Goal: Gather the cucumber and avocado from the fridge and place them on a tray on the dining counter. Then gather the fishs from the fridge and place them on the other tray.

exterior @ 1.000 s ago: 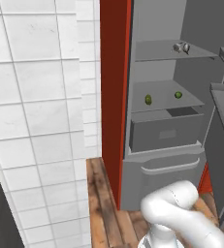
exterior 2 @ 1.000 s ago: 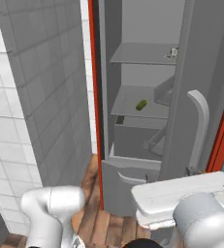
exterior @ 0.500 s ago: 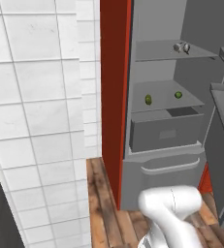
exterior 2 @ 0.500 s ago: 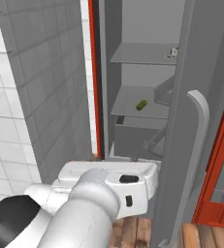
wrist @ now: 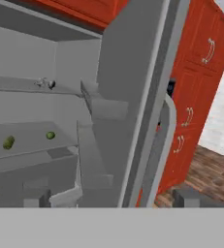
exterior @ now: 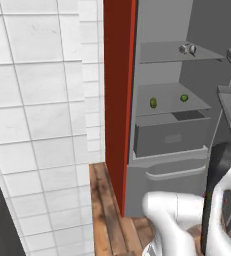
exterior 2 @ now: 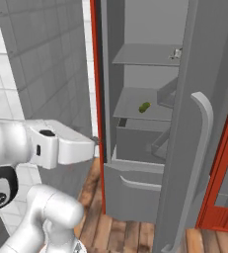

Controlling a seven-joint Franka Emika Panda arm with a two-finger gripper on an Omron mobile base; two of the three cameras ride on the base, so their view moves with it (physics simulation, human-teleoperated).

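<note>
The fridge (exterior: 167,145) stands open. On its middle shelf lie a green cucumber (exterior: 153,103) (exterior 2: 144,107) (wrist: 8,142) and, to its right, a rounder green avocado (exterior: 184,98) (wrist: 50,135). Two small grey fish (exterior: 187,48) (exterior 2: 176,53) (wrist: 45,83) rest on the shelf above. My gripper (wrist: 113,198) (exterior 2: 96,142) is open and holds nothing. It hangs well in front of the fridge, about level with the upper shelf and facing the open compartment. The trays and dining counter are out of view.
The grey fridge door (exterior 2: 199,128) with its curved handle (wrist: 169,126) stands open on the right, its door bins jutting inward. A grey drawer (exterior: 169,137) sits under the middle shelf. A white tiled wall (exterior: 37,125) is at the left, red cabinets (wrist: 196,82) at the right.
The arm has swung: in the right base view it moved from the near foreground to the left, with the hand now pointing at the fridge. The jaws stay open.
</note>
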